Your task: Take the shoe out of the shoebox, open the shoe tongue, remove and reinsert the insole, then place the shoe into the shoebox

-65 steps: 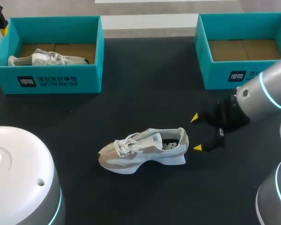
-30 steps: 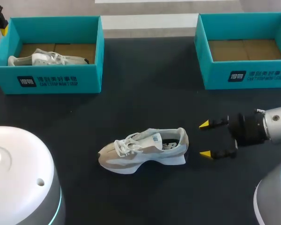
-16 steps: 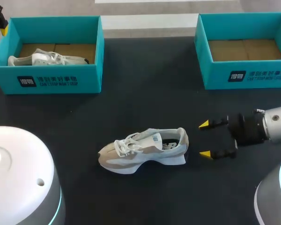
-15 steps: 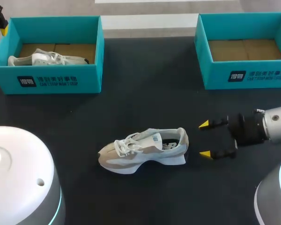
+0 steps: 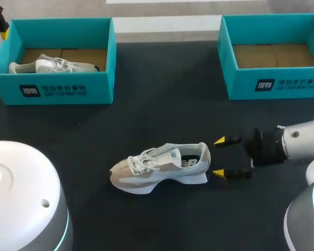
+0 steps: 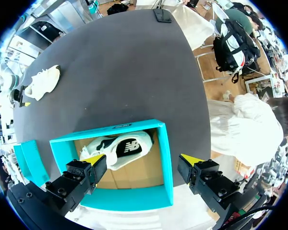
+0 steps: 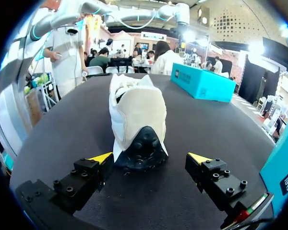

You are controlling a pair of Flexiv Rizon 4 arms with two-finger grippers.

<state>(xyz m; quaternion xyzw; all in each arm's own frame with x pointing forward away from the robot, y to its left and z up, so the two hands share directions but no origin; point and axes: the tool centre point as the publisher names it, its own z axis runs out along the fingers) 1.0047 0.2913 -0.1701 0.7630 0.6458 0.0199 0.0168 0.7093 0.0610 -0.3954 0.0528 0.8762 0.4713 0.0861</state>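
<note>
A white and beige sneaker [image 5: 161,167] lies on its sole in the middle of the black table, toe to the left, its dark insole showing in the opening. My right gripper [image 5: 219,156] is open just behind the heel, one yellow tip on each side, touching nothing. In the right wrist view the black heel [image 7: 140,148] sits right ahead of the right gripper [image 7: 151,158]. My left gripper [image 6: 144,159] hangs open high above the left teal shoebox [image 6: 165,158], which holds a second sneaker [image 6: 120,151]. An empty teal shoebox [image 5: 272,83] stands at the back right.
The left shoebox [image 5: 57,90] with its sneaker [image 5: 52,64] stands at the back left. My left arm's white base [image 5: 21,193] fills the near left corner. Bare black table lies between the boxes and around the shoe.
My right gripper has levelled out and slid left, closing the gap to the shoe's heel. The shoe, the boxes and the left arm have not moved.
</note>
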